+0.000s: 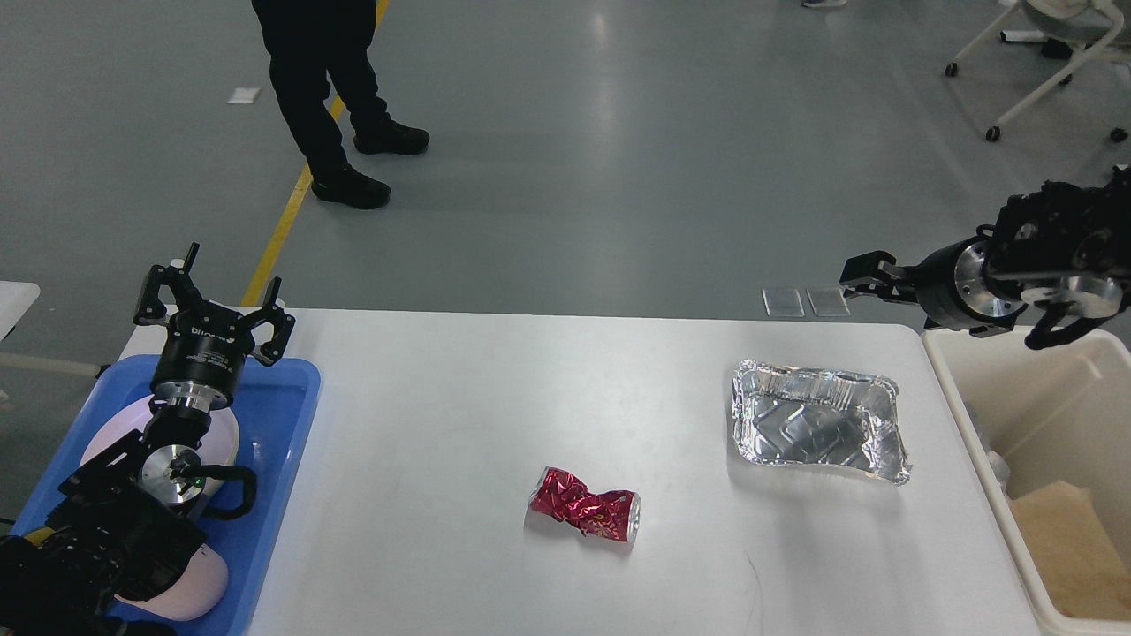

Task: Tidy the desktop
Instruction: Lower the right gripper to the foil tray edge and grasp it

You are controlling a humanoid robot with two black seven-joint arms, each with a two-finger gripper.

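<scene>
The white desktop (495, 397) carries a crushed red can (585, 513) near its front middle and a crumpled foil tray (817, 428) to the right. My left gripper (221, 287) stands open, empty, above the far end of the blue tray (278, 415) at the left edge. My right gripper (870, 276) hovers above the desktop's far right corner, pointing left, beyond the foil tray and apart from it. Seen side-on, its fingers cannot be told apart.
White plates (190, 583) lie in the blue tray under my left arm. A beige bin (950, 389) with brown paper (1069, 548) stands off the right edge. A person's legs (331, 97) and a wheeled chair (1051, 53) are on the floor beyond.
</scene>
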